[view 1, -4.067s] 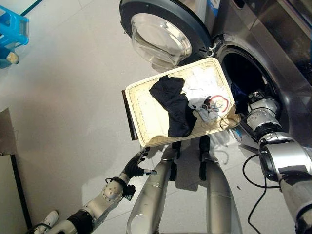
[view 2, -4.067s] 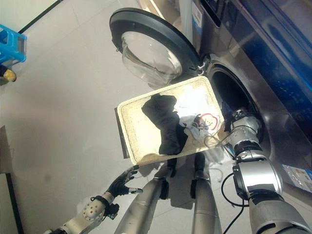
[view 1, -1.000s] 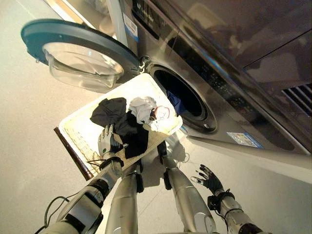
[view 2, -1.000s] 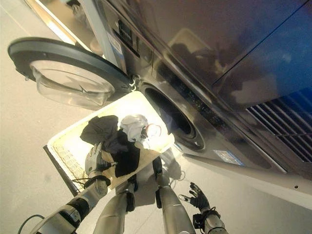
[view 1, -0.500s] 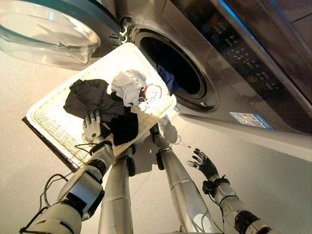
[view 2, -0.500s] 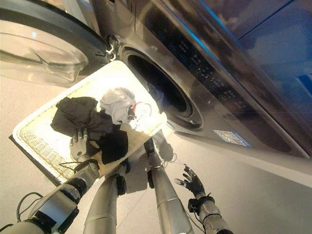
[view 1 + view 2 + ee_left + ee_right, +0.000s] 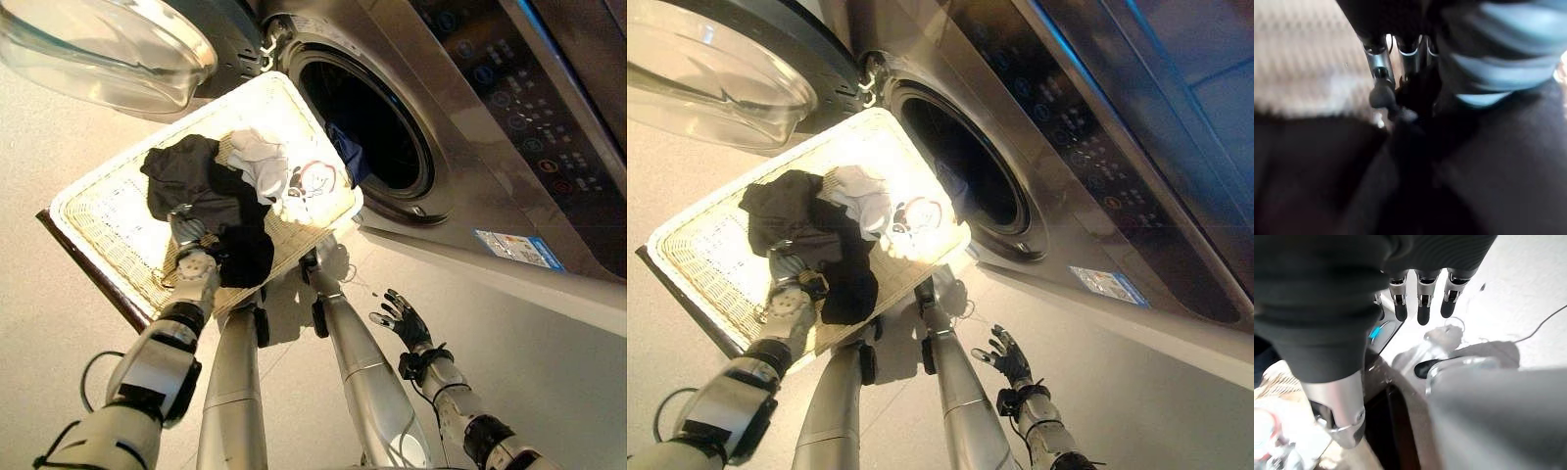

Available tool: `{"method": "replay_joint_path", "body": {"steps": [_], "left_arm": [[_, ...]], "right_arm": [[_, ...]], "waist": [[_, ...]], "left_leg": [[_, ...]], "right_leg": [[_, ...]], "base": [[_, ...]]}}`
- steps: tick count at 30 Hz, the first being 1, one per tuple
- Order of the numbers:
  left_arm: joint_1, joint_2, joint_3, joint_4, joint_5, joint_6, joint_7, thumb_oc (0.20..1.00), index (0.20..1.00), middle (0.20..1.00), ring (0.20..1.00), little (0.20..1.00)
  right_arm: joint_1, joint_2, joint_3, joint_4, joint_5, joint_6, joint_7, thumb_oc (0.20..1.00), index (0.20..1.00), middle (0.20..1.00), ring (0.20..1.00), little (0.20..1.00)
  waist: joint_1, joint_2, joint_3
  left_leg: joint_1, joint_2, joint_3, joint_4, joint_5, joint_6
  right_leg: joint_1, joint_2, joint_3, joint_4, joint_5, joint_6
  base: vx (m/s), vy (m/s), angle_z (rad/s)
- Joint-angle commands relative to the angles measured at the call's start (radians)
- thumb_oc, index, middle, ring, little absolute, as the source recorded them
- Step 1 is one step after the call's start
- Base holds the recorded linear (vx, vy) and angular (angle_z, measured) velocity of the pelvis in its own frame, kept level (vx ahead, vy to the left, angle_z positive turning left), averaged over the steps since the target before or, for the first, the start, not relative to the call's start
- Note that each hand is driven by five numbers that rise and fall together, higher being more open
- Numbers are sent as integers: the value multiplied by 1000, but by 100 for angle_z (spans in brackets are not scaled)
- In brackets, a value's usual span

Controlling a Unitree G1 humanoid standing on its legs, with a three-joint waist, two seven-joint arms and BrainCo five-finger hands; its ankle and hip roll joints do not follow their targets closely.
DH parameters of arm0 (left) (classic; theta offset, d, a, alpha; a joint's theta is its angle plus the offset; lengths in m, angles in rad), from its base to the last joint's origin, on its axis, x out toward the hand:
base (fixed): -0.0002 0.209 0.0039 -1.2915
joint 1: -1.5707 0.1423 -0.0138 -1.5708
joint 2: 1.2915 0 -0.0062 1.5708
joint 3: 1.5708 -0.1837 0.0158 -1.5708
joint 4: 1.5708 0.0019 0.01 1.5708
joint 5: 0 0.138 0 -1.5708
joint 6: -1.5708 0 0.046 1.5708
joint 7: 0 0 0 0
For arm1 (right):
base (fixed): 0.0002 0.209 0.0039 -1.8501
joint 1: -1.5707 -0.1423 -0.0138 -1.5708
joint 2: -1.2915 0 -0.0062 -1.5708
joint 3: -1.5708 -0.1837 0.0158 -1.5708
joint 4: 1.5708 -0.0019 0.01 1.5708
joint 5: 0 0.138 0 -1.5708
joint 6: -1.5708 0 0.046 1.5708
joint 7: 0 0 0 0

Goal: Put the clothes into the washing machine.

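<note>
The left robot hand point(image 7: 188, 257) lies in the woven basket point(image 7: 103, 230), its fingers dug into the black garment point(image 7: 201, 186) and curled on the cloth, as the left wrist view shows fingertips point(image 7: 1382, 93) sunk in dark fabric. Just beyond that robot hand, touching the black garment, lies a white garment point(image 7: 269, 166) with a red print. Past the basket's far rim stands the washing machine point(image 7: 470, 127), its door point(image 7: 108, 49) swung wide; a blue piece of clothing point(image 7: 345, 152) sits in the drum. The right robot hand point(image 7: 400, 318) hangs low over the floor point(image 7: 549, 352), well apart from the basket, fingers spread and holding nothing.
</note>
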Motion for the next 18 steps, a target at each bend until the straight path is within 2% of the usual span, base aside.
{"method": "replay_joint_path", "body": {"steps": [1, 7, 12, 16, 17, 18], "left_arm": [[52, -80, -11, -36, -64, -25, -26, 200, 200, 200, 200, 200], [78, -89, -15, -96, -64, -71, 60, 200, 200, 200, 200, 200], [99, -88, -4, -137, -131, -147, 75, 200, 200, 200, 200, 200], [108, -88, 0, -150, -142, -156, 71, 200, 200, 200, 200, 200], [167, -88, 6, -207, -190, -240, 46, 200, 200, 200, 200, 200], [212, -90, 11, -248, -187, -274, 34, 200, 200, 200, 200, 200]], "right_arm": [[63, 18, 33, -115, 0, 21, -9, 1000, 1000, 1000, 1000, 1000], [94, 2, 45, -139, -19, 25, 4, 1000, 1000, 1000, 1000, 1000], [106, -11, 50, -131, -35, 18, 9, 1000, 1000, 1000, 1000, 1000], [110, -13, 46, -131, -39, 15, 11, 1000, 1000, 1000, 1000, 1000], [129, -34, 40, -147, -53, -20, 17, 1000, 1000, 1000, 1000, 1000], [141, -47, 34, -169, -55, -37, 11, 1000, 1000, 1000, 1000, 1000]], "waist": [[34, -87, 13], [32, -91, 13], [40, -72, 13], [44, -66, 13], [65, -27, 13], [79, -1, 13]], "left_leg": [[50, -43, -59, 35, -29, -10], [114, -37, -52, -37, -12, -8], [172, -38, -55, -101, 9, -8], [183, -38, -56, -114, 15, -8], [247, -39, -59, -185, 48, -13], [280, -41, -60, -216, 64, -15]], "right_leg": [[35, 41, -25, -95, 174, 29], [72, 42, -25, -119, 178, 31], [109, 43, -21, -122, 162, 27], [118, 43, -21, -121, 156, 25], [168, 38, -26, -122, 129, 18], [198, 33, -33, -118, 110, 12]], "base": [[0, 0, 0], [0, 0, 0], [-2, 7, 0], [-10, 15, 1], [-50, 73, 2], [-61, 82, 6]]}}
